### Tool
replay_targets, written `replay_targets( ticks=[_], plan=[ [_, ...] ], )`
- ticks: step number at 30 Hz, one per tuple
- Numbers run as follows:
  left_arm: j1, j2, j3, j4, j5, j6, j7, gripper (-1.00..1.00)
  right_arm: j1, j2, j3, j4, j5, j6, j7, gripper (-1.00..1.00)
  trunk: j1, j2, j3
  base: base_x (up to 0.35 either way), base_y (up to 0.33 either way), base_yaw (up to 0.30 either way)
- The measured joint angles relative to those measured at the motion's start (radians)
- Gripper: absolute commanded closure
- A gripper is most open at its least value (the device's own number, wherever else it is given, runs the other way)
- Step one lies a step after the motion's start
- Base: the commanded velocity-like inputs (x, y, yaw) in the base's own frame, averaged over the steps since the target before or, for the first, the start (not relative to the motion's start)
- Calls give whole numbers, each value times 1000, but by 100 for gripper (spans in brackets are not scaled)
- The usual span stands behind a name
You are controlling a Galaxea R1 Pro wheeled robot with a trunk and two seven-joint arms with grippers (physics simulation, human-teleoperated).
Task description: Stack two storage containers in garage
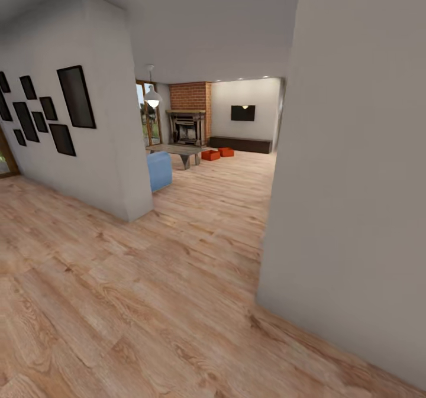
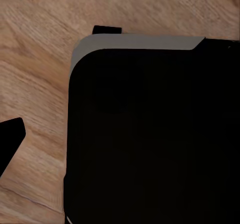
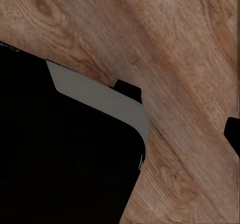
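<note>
Looking along left gripper: one dark fingertip (image 2: 9,139) at the picture's edge, second small dark tip (image 2: 107,30) past the corner of a big black body (image 2: 150,144); tips wide apart, nothing between them, so jaws apart.
Looking along right gripper: one dark fingertip (image 3: 128,90) beside the grey-edged corner of the black body (image 3: 60,154), other fingertip (image 3: 233,134) at the picture's edge; wide apart, nothing held, so jaws apart.
Under both grippers: light wood-plank floor (image 3: 175,49), bare.
Nearest in head view: white wall (image 1: 355,179) at right, white partition wall (image 1: 100,138) at left with a cluster of dark picture frames (image 1: 76,96).
Between the walls: opening onto the living room.
Storage containers: two orange-red bins far off on the plank floor, near container (image 1: 210,155) and far container (image 1: 225,151), just beside each other, apart or touching not clear at this range.
Container surroundings: in front of the red-brick fireplace (image 1: 189,117), beside a low grey table (image 1: 177,149), near the end of a long dark low cabinet (image 1: 241,144).
Other furnishings: blue sofa (image 1: 158,170) edge behind the partition; dark screen (image 1: 242,113) on the back wall; white pendant lamp (image 1: 152,97); wood-framed glass door (image 1: 148,120).
</note>
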Motion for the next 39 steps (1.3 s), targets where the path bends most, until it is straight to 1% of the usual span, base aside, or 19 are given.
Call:
replay_targets(
  ticks=[17, 39],
  plan=[
    [0, 0, 0, 0, 0, 0, 0, -100, 0, 0, 0, 0, -1, 0, 0, -100, 0, 0, 0, 322, 0, 261],
    [0, 3, 0, 0, 1, 0, 0, -100, 0, 0, 0, 0, -1, 0, 0, -100, 0, 0, 0, 322, 0, 15]
  ],
)
